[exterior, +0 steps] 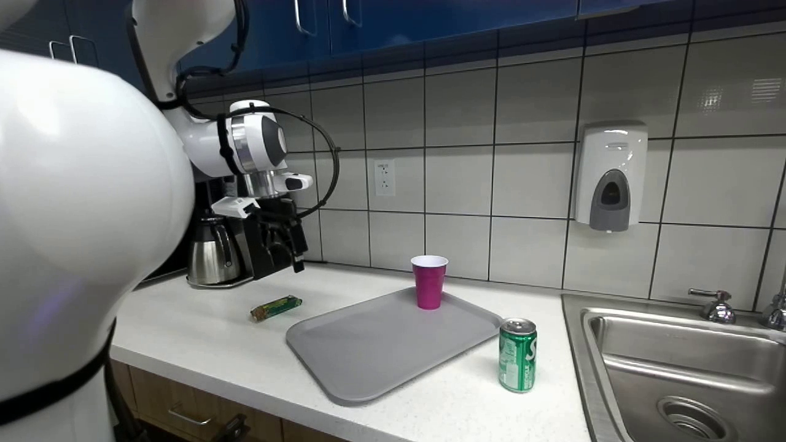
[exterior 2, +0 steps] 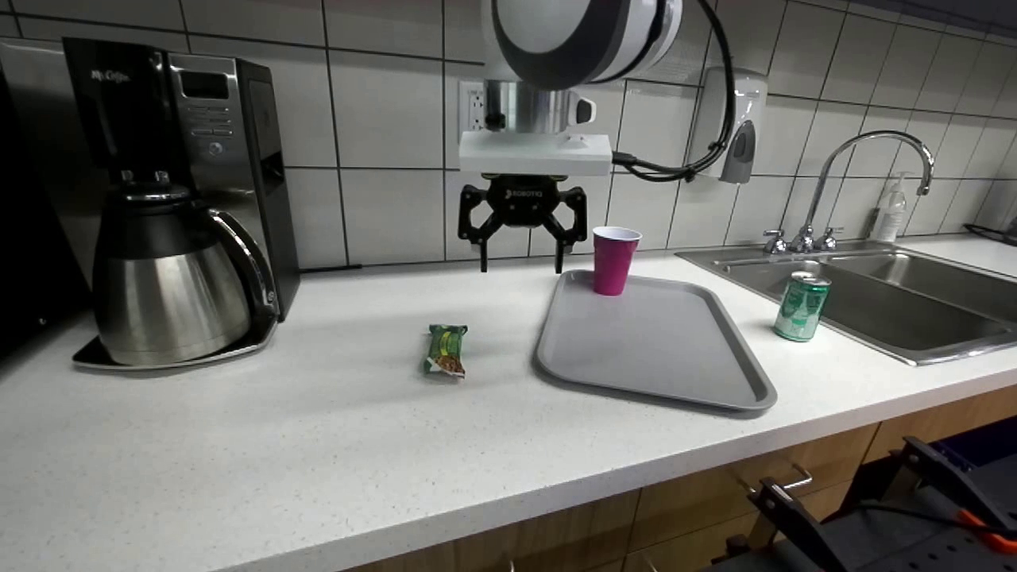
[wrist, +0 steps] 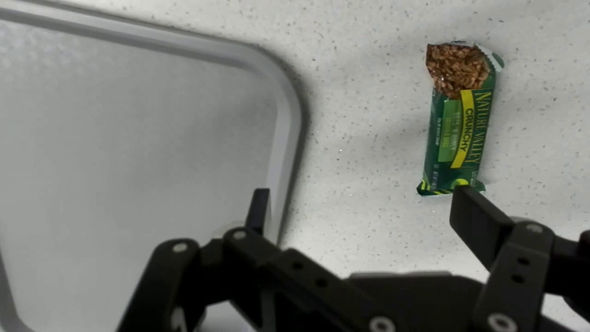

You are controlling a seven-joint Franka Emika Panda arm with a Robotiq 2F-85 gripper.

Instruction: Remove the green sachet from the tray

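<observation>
The green sachet (exterior 2: 446, 350) lies flat on the white counter, off the tray, between the tray and the coffee maker. It also shows in an exterior view (exterior: 276, 307) and upright in the wrist view (wrist: 458, 124), brown and yellow parts visible. The grey tray (exterior: 393, 344) lies beside it, and also shows in an exterior view (exterior 2: 651, 342) and at the left of the wrist view (wrist: 138, 138). My gripper (exterior 2: 521, 268) is open and empty, well above the counter. In the wrist view the gripper (wrist: 359, 193) has its right finger overlapping the sachet's lower end, without holding it.
A magenta cup (exterior 2: 613, 262) stands upright on the tray's back corner. A green soda can (exterior: 517, 356) stands beyond the tray, near the steel sink (exterior: 580, 368). A coffee maker with a steel carafe (exterior 2: 171, 278) stands on the opposite side. A tiled wall runs behind the counter.
</observation>
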